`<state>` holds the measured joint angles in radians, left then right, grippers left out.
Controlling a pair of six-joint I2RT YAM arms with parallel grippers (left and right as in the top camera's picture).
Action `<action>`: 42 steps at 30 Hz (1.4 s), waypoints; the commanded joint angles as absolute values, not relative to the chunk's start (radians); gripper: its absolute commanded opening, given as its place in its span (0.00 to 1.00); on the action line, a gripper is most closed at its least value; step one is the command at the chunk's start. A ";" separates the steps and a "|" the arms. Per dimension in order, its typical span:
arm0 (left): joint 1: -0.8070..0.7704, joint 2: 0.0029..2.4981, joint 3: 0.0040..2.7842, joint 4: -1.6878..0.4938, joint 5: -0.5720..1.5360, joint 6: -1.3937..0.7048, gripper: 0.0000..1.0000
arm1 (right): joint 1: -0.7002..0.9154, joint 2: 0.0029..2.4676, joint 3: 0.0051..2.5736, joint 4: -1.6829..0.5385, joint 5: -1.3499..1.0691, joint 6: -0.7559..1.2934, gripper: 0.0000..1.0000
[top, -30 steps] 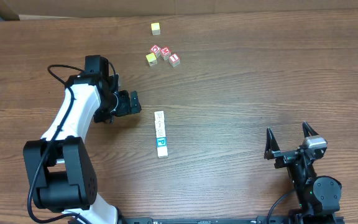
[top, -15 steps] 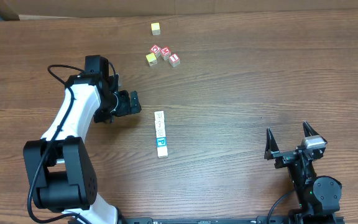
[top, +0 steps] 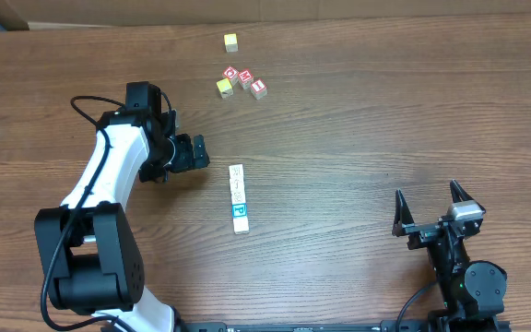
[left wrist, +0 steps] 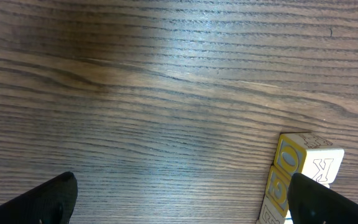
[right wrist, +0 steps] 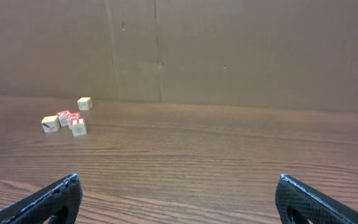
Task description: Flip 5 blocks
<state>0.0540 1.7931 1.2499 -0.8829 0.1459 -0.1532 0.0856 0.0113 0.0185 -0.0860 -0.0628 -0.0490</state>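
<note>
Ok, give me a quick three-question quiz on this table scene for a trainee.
1. True or false: the left pincer is gripping one of the row of blocks.
2. How many yellow cubes lie beyond that row?
3. The right pincer is: A open and empty; B shut on a block; C shut and empty.
Key: 1 false; 2 two; 3 A.
</note>
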 commanded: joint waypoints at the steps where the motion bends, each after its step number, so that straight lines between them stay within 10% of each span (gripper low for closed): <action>1: 0.049 1.742 1.265 -0.882 0.147 -0.134 1.00 | 0.083 0.004 0.008 -0.081 -0.054 -0.053 1.00; 29: 0.053 0.756 1.240 -1.025 0.142 -0.134 1.00 | 0.083 0.004 0.008 -0.081 -0.054 -0.053 1.00; 42: 0.053 0.431 0.802 -0.927 0.150 -0.182 1.00 | 0.083 0.004 0.008 -0.081 -0.054 -0.053 1.00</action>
<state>0.0540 0.4984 0.8780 -0.9825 0.1463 -0.1562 0.0856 0.0113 0.0185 -0.0864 -0.0628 -0.0490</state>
